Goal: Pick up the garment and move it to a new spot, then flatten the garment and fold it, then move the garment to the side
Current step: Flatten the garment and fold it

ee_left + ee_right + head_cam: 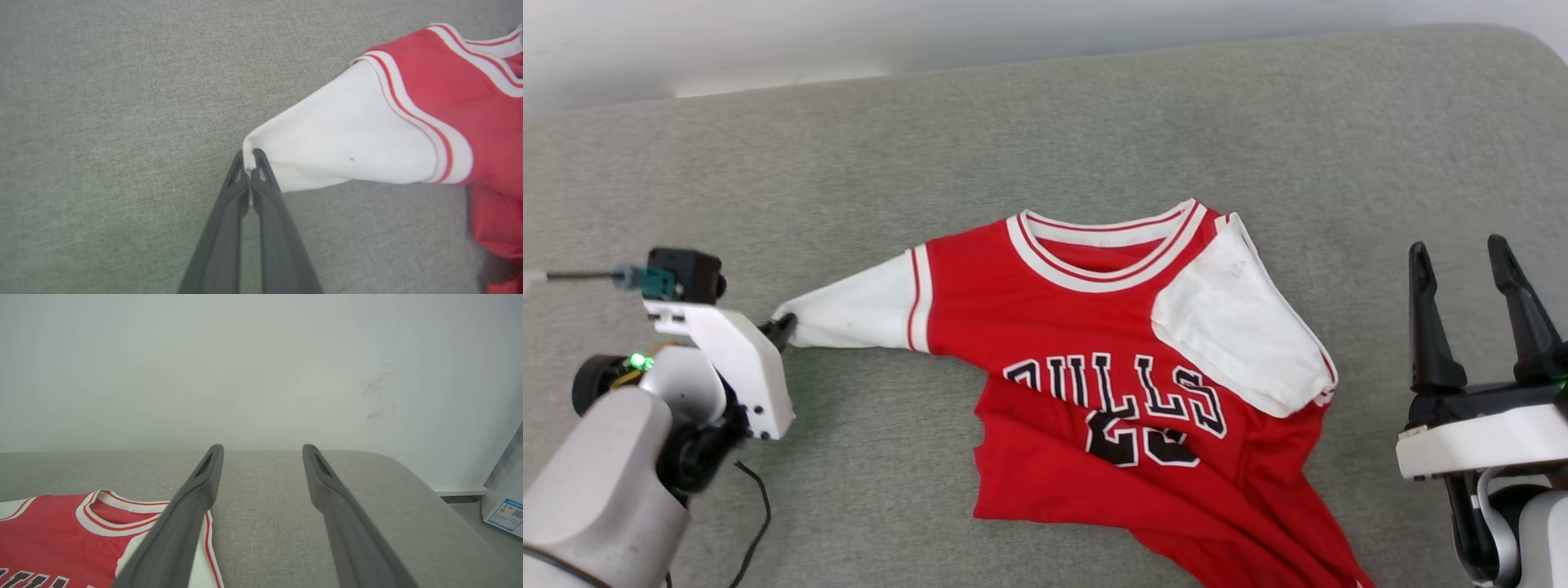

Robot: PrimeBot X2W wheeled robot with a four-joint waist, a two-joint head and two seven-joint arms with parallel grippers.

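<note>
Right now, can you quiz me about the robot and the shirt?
1. True or false: the left hand is shut on the tip of a white sleeve.
2. Which hand is open with nothing in it? A. the left hand B. the right hand
3. Fill in: the body of the shirt is coloured ____.

Key: 1 true; 2 B; 3 red.
</note>
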